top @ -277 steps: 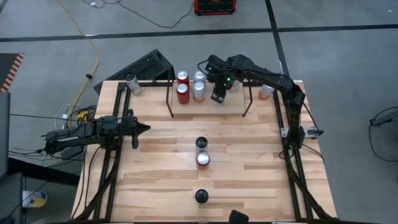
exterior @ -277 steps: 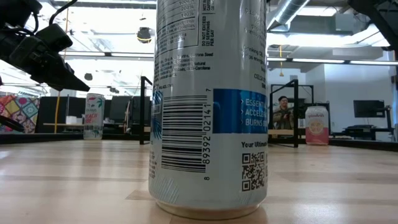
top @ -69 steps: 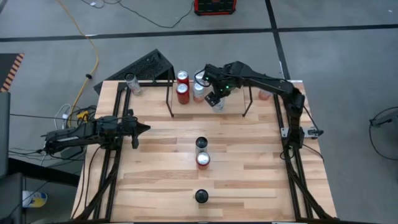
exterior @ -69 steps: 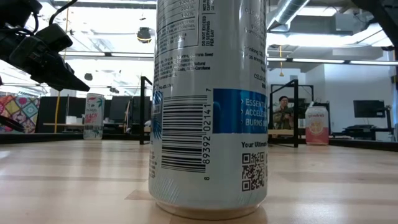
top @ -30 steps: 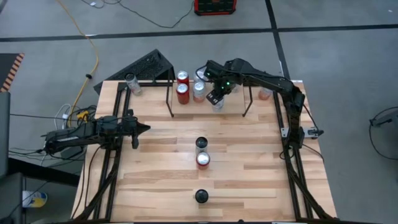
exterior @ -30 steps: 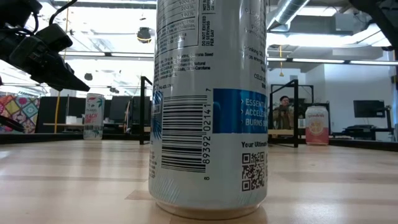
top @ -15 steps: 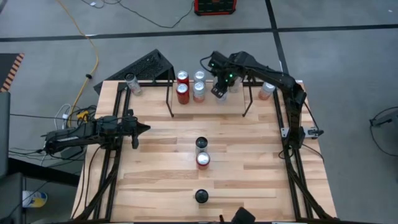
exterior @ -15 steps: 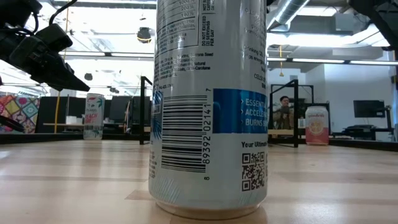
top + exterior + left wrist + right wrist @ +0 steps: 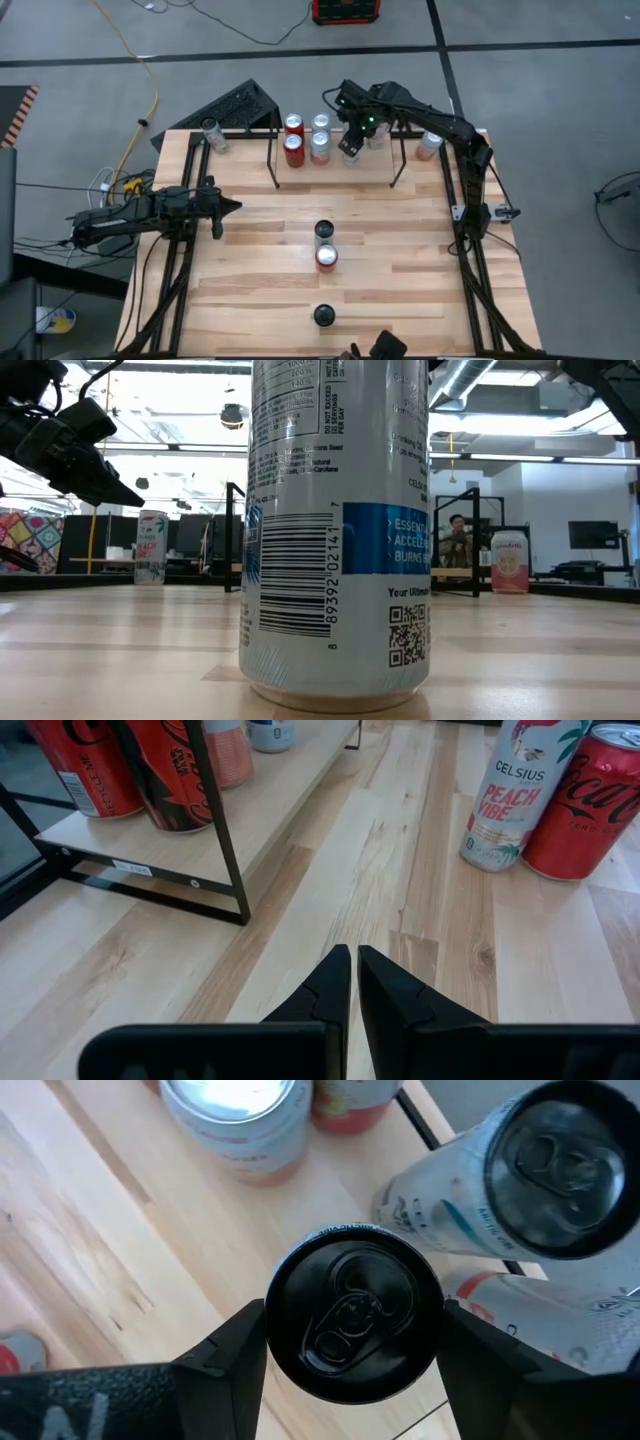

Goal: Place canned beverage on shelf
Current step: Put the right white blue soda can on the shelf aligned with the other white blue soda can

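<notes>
Right gripper [image 9: 352, 1342] clamped from above on a black-topped can [image 9: 352, 1315], fingers pressed to either side of its rim so it hung upright over the shelf [image 9: 272, 160] at the table's far edge. Held just beside the 6 cans already on the shelf board [image 9: 306, 139], probably to fill the next free spot without knocking them. Not set down yet, by the look of it. Left gripper [image 9: 347, 982] parked low at the table's left side, fingers together and empty, well clear. 3 more cans [image 9: 325, 255] left waiting mid-table in a line.
</notes>
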Motion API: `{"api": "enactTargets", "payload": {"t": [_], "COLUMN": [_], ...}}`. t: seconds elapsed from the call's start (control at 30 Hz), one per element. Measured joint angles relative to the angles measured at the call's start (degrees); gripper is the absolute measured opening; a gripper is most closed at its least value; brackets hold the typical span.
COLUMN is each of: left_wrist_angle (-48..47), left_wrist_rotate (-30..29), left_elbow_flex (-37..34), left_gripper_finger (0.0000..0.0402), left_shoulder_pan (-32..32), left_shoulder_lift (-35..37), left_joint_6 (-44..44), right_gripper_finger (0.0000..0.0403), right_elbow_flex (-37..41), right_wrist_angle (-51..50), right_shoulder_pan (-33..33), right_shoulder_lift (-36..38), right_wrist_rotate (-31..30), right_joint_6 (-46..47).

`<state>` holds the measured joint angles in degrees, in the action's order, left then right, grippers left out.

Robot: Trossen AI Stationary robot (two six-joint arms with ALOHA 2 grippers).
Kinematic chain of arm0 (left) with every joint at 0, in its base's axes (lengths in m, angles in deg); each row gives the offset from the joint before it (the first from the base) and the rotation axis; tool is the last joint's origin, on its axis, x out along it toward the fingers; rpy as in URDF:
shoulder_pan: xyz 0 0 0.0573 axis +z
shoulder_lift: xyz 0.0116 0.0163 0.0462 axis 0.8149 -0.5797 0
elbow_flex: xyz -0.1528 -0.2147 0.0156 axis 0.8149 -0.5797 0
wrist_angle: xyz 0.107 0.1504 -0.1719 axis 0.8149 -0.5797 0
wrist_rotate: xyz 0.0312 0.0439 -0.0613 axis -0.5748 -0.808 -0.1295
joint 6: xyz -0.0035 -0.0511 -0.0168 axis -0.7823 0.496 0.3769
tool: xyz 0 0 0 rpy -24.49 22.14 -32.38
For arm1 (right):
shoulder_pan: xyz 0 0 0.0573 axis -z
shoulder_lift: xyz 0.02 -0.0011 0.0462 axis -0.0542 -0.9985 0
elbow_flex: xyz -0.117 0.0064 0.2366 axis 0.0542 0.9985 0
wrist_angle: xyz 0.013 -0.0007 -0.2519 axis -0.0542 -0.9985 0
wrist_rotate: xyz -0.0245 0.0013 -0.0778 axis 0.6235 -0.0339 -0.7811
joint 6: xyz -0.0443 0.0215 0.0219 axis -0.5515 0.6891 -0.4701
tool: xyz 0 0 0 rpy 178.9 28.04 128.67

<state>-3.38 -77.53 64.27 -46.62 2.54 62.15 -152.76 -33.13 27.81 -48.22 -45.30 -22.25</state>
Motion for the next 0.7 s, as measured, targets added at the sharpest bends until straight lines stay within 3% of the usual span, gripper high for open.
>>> {"api": "enactTargets", "payload": {"t": [0.7], "left_wrist_angle": [-0.01], "left_wrist_rotate": [0.02], "left_elbow_flex": [-0.01], "left_gripper_finger": [0.0011], "left_shoulder_pan": [0.01], "left_shoulder_lift": [0.01], "left_joint_6": [0.00], "right_gripper_finger": [0.0234], "right_elbow_flex": [0.00], "right_wrist_angle": [0.94], "right_shoulder_pan": [0.77], "right_shoulder_lift": [0.00], "right_wrist_rotate": [1.95], "right_joint_6": [-1.55]}}
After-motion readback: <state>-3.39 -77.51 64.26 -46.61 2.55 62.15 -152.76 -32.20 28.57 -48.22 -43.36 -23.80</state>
